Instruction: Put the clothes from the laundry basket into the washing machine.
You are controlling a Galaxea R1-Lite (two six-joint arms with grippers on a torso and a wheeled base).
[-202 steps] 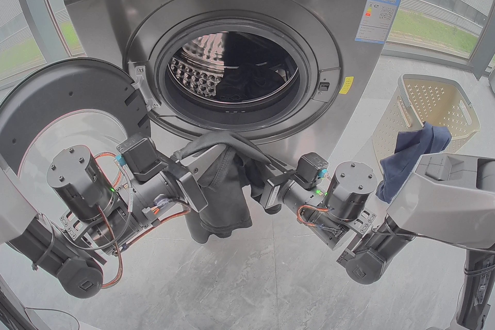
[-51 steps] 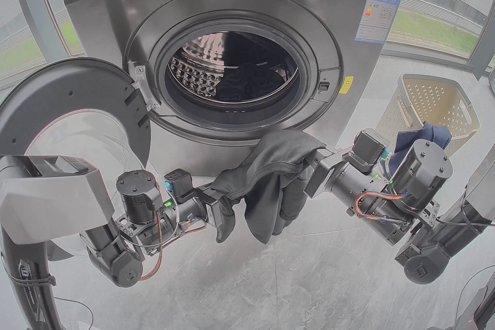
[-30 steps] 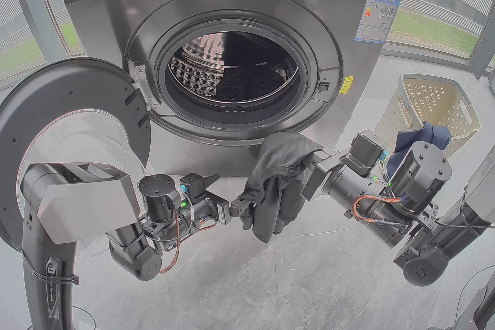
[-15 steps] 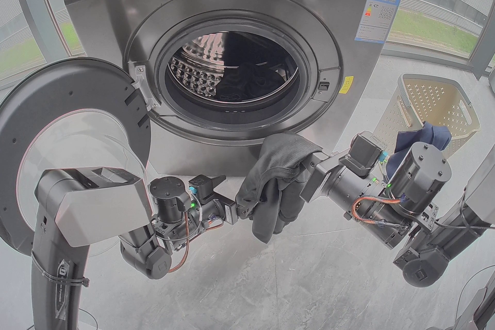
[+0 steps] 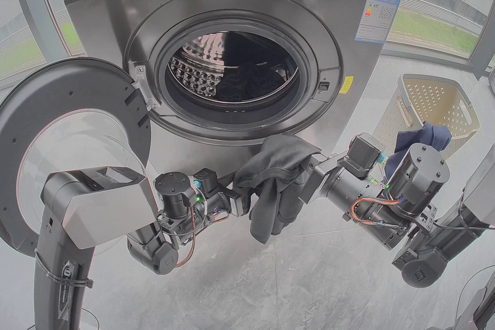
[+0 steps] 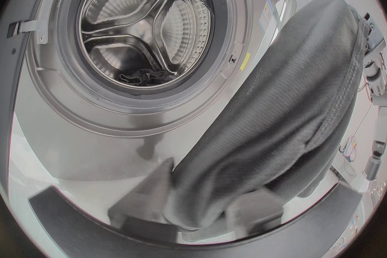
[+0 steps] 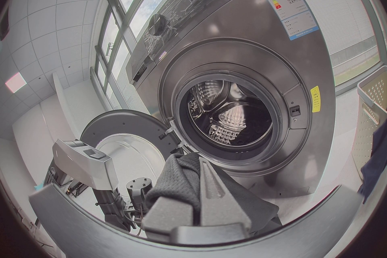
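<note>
A dark grey garment [image 5: 278, 168] hangs in front of the washing machine [image 5: 330, 21], just below its open drum [image 5: 232, 70]. My right gripper [image 5: 311, 164] is shut on the garment's upper right part, and the cloth [image 7: 181, 176] bunches around its fingers [image 7: 219, 196]. My left gripper [image 5: 244, 198] is at the garment's lower left edge. Its fingers [image 6: 147, 198] stand apart, with the cloth's [image 6: 282, 109] end lying between them. Dark clothes [image 6: 143, 76] lie at the bottom of the drum. The beige laundry basket [image 5: 438, 99] stands at the right with a blue garment [image 5: 415, 143] over its rim.
The round machine door [image 5: 67, 109] is swung wide open at the left, close beside my left arm. Grey floor [image 5: 268, 284] lies free in front of the machine. Windows run behind the machine on both sides.
My left arm has swung right and down, bringing its gripper to the garment's lower left edge. The right gripper has risen with the garment, just below the drum opening.
</note>
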